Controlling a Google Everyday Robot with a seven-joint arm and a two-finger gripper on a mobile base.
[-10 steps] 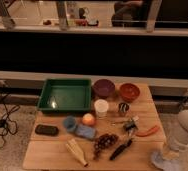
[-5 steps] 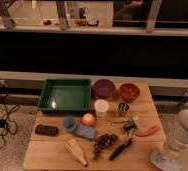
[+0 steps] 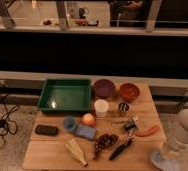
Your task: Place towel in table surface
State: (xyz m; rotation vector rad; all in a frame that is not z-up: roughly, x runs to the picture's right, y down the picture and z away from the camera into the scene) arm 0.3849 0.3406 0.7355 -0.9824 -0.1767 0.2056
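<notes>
Towel of pale grey-blue soft cloth (image 3: 162, 161) sits at five o'clock in our view. It is bunched at the near right corner of the light-brown wooden plank table surface (image 3: 142, 158), seemingly partly past the edge, and the bottom of the frame cuts it off. The white arm (image 3: 187, 129) brings its gripper (image 3: 167, 151) down into the cloth from one o'clock. We judge the jaws clenched on the towel, though the cloth hides the fingertips.

To place it well, we would carry the towel toward ten o'clock, over bare planks. We would stop short of the slender orange-red object (image 3: 148, 131) and the black-handled utensil (image 3: 121, 149), lower until the cloth rests its weight on the wood, then release and lift straight up so nothing drags off the edge.

The towel is a rounded lump, a little wider from nine to three than from twelve to six. With its lower part out of view, we cannot tell its true long axis or where any end points.
</notes>
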